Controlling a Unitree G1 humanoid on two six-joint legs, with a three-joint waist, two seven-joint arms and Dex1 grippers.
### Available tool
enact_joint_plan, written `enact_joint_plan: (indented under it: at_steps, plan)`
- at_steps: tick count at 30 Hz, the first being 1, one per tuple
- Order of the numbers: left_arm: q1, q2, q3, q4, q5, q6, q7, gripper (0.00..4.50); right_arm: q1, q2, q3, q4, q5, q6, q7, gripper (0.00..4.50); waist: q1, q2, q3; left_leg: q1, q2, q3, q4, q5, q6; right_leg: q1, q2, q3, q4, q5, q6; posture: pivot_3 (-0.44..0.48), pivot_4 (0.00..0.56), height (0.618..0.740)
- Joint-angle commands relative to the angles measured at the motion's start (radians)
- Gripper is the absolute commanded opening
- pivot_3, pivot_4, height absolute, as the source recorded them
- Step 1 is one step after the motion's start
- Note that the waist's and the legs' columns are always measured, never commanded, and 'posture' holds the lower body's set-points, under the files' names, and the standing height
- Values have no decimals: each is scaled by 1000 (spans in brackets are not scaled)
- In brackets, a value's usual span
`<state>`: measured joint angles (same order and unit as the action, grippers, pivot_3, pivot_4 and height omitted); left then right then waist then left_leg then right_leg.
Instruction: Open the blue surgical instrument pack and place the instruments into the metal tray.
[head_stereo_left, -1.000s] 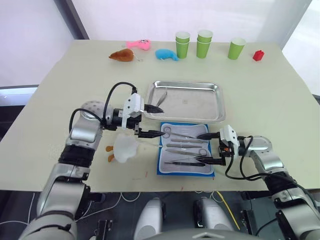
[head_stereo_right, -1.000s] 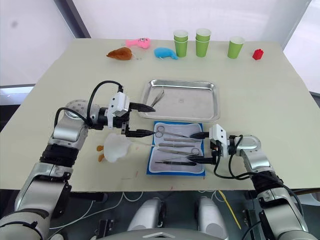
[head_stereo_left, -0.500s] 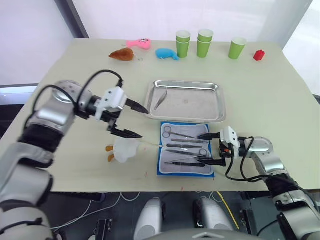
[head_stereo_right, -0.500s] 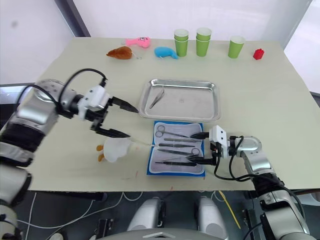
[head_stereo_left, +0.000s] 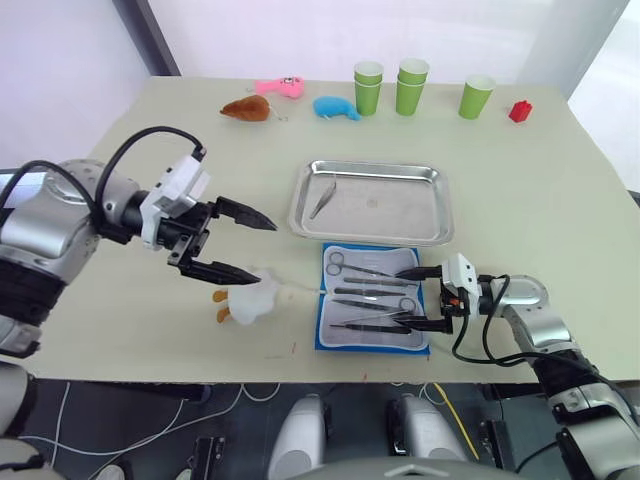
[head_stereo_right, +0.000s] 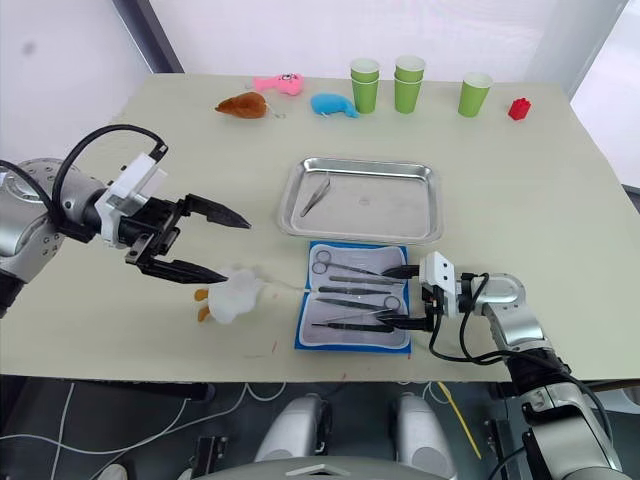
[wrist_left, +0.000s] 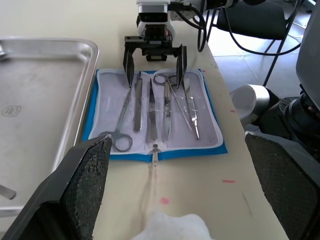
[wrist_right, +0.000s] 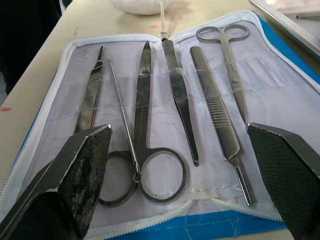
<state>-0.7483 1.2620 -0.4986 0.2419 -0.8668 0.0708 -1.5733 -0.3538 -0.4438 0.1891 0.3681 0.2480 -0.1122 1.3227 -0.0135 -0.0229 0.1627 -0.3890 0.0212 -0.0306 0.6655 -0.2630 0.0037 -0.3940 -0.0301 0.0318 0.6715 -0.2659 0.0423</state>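
Lying unzipped and flat on the cream tabletop (head_stereo_left: 560, 200), the blue fabric surgical instrument pack with pale grey lining (head_stereo_left: 371, 298) sits just in front of the shallow shiny steel tray (head_stereo_left: 372, 203), near the front edge. Thin silver instruments (wrist_right: 165, 100) rest in a row on the lining: two ring-handled scissor-like tools, tweezers, straight probes. One small silver tool (head_stereo_left: 322, 198) lies inside the tray, toward its left end.

Right claw (head_stereo_left: 416, 297) hovers at the pack's right edge, black fingers spread wide, one at the far end of the row, one at the near end, gripping nothing. Left claw (head_stereo_left: 240, 245) hangs above the tabletop well left of the tray, fingers also spread, empty.

White plush toy with orange feet (head_stereo_left: 248, 298) lies just left of the pack, below the left claw's lower finger.

Along the far edge: brown toy (head_stereo_left: 245, 108), pink toy (head_stereo_left: 278, 87), small blue whale toy (head_stereo_left: 334, 108), green paper cups (head_stereo_left: 408, 85), red block (head_stereo_left: 518, 111).
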Motion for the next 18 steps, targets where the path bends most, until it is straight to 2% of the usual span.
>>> enact_joint_plan:
  at_steps: [1, 8, 13, 18]
  plan:
    - [17, -11, 53, -26, 9, -20, -41, 4485, 42, -7, 35, 50, -36, 37, 2, 4500, 1, 0, 0, 0, 0, 0, 0, 0, 0, 0, 0, 0, 0, 0, 0, 0, 150, 740]
    - [6, -133, 90, 24, 111, -7, -41, 4485, 35, 1, 37, 58, -38, 37, -3, 4500, 0, 0, 0, 0, 0, 0, 1, 0, 0, 0, 0, 0, 0, 0, 0, 0, 150, 740]
    - [1, -300, 137, 94, 269, -81, -17, 4485, 37, 8, 39, 61, -39, 35, -6, 4500, 0, 0, 0, -1, 0, 0, 1, 0, 0, 0, 1, -1, 0, 0, 0, 0, 150, 740]
    - [13, -427, 155, 115, 390, -102, 17, 4485, 41, 6, 35, 58, -38, 34, -10, 4500, -1, -1, 0, -1, 0, -1, 2, 0, 0, 0, 1, -1, 0, 0, 0, 0, 150, 740]
